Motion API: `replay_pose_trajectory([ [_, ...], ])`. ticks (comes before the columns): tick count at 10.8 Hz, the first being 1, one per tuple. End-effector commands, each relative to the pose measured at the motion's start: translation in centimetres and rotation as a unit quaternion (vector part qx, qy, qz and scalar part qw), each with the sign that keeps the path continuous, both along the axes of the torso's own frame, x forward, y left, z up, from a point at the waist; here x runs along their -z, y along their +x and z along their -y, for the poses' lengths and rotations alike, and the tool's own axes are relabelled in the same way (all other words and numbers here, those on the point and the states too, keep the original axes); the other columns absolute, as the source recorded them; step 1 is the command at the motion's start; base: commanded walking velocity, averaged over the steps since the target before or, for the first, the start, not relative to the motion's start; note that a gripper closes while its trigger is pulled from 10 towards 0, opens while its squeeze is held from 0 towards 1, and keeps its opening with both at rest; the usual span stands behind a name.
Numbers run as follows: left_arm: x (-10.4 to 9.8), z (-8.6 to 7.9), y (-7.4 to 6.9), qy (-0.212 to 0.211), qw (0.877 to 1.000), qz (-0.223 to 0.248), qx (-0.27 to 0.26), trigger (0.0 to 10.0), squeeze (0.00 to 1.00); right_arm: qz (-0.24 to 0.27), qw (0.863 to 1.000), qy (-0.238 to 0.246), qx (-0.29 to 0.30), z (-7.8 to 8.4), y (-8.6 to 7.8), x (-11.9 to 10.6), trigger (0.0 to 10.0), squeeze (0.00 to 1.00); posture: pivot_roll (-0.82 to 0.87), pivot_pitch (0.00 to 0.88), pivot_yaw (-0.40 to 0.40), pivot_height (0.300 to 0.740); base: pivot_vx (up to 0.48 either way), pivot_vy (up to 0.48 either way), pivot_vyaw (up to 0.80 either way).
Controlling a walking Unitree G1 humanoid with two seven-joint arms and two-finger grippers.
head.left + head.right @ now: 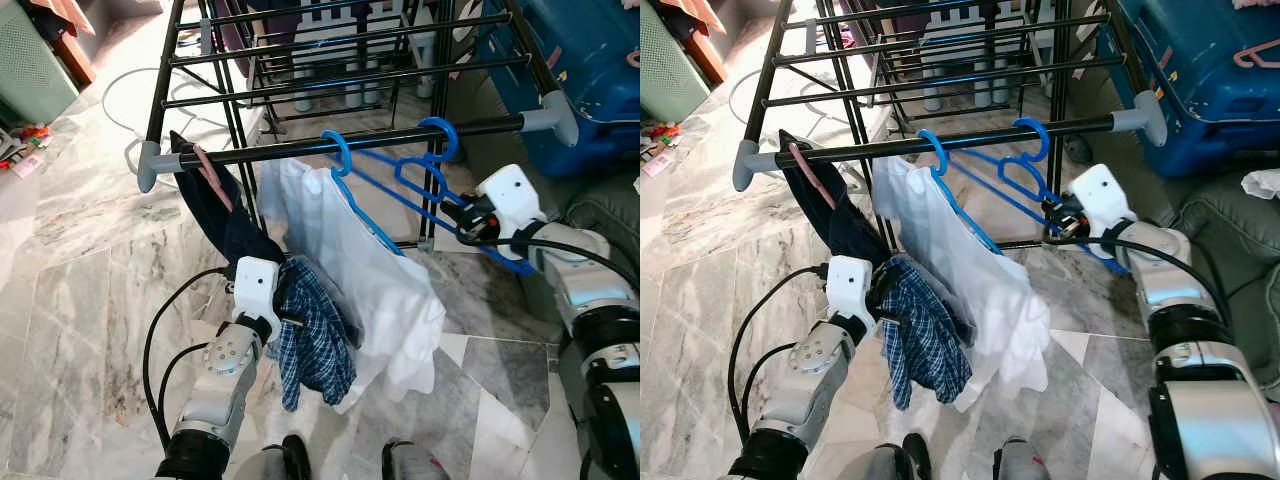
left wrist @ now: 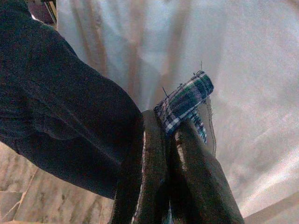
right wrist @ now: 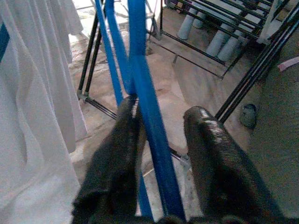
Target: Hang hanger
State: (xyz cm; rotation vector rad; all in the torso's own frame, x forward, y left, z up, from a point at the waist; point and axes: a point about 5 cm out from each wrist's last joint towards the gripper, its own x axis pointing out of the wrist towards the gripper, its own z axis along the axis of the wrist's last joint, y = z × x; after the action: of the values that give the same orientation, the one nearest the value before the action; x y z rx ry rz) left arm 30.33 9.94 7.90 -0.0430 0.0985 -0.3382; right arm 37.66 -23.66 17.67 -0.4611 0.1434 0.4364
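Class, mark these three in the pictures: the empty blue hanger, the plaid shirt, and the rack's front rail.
empty blue hanger (image 1: 437,136), left eye view, on its hook over the rail.
plaid shirt (image 1: 315,340), left eye view, on the hanging checked cloth.
front rail (image 1: 980,139), right eye view, on the bare black bar.

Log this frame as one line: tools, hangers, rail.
left tool: shut on plaid shirt | right tool: open around blue hanger, hook on rail | white shirt: hung
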Motion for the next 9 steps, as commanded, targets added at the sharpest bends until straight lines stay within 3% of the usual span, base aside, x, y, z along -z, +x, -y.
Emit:
replay_pose_trajectory([
  [1,0.4,-0.3,-0.1,0.009,1.000,-0.009,0.002,10.0,0.00,0.017,1.000,0.003,0.000,0.1,0.1,-0.9,10.0,1.00,-0.26,0.194,0.135,0.740,0.000,0.000,0.00],
  [2,0.4,-0.2,0.0,0.009,1.000,-0.009,0.002,10.0,0.00,0.020,1.000,0.005,-0.007,0.1,0.0,-1.0,10.0,1.00,-0.26,0.194,0.136,0.740,0.000,0.000,0.00],
  [3,0.4,-0.2,0.1,0.010,1.000,-0.009,0.004,10.0,0.00,0.013,1.000,0.000,-0.024,0.0,-0.1,-0.9,10.0,0.25,-0.26,0.190,0.138,0.740,0.000,0.000,0.00],
  [4,0.4,-0.2,0.2,0.010,1.000,-0.009,0.005,10.0,0.00,0.014,0.999,0.000,-0.031,0.1,0.0,-1.2,10.0,0.00,-0.26,0.189,0.138,0.740,0.000,0.000,0.00],
  [9,0.5,-0.3,0.1,0.011,1.000,-0.011,0.003,10.0,0.00,0.006,0.999,-0.010,-0.038,0.0,0.7,-2.3,10.0,0.00,-0.24,0.185,0.131,0.740,0.000,0.000,0.00],
])
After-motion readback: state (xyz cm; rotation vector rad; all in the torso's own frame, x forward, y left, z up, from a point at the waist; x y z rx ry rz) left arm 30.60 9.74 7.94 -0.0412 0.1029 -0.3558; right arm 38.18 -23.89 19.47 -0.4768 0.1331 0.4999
